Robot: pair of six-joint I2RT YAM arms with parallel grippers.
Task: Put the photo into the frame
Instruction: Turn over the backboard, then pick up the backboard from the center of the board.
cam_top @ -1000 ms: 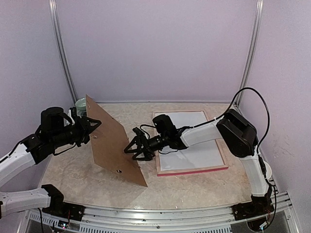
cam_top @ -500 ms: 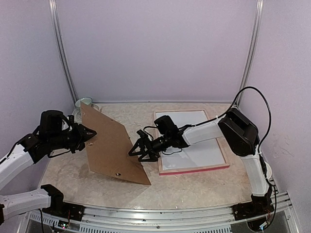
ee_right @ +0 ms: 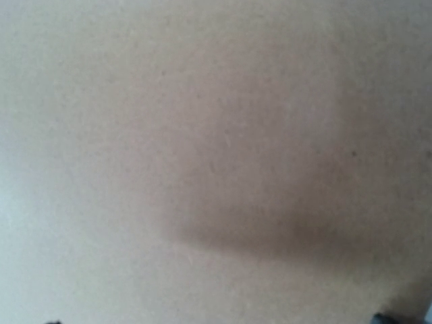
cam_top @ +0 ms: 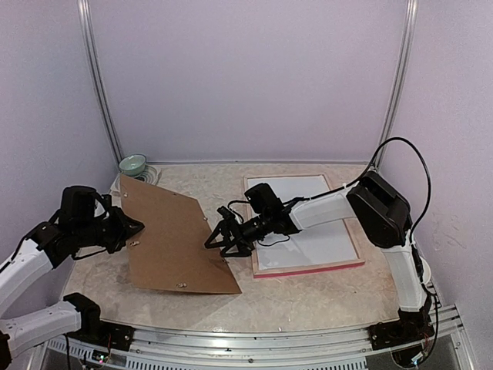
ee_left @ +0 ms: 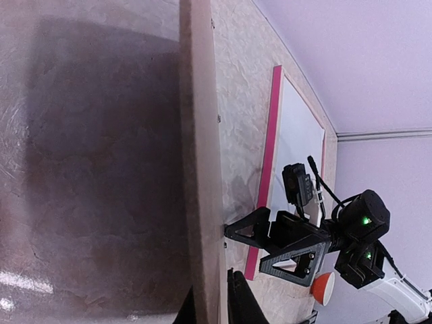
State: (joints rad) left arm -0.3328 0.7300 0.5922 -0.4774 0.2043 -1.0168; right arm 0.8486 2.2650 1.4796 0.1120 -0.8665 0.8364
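Frame (cam_top: 308, 269) lies flat on the worktop (cam_top: 308, 312), right of centre in the top view, pink front rail along its lower edge and pale rails on the other sides. A white sheet (cam_top: 323, 243) fills its opening, and you can't tell from here what that sheet is. The brown backing board (cam_top: 173, 247) sits left of centre, apart from the frame and tilted, with its left side raised. Your left hand (cam_top: 131, 229) is pinched closed on that left edge. The left wrist view shows the board edge-on, running up from between the two fingers (ee_left: 236, 300), with its shadow on the worktop to the left. Your right hand (cam_top: 226, 237) reaches in from the frame side, low over the worktop, fingers spread wide and holding nothing. In the left wrist view one fingertip is right at the board's right edge; touching or just short, can't tell. The right wrist view is a blurred beige surface, nothing readable. A green bowl (cam_top: 132, 164) stands at upper left of the worktop, behind the board.
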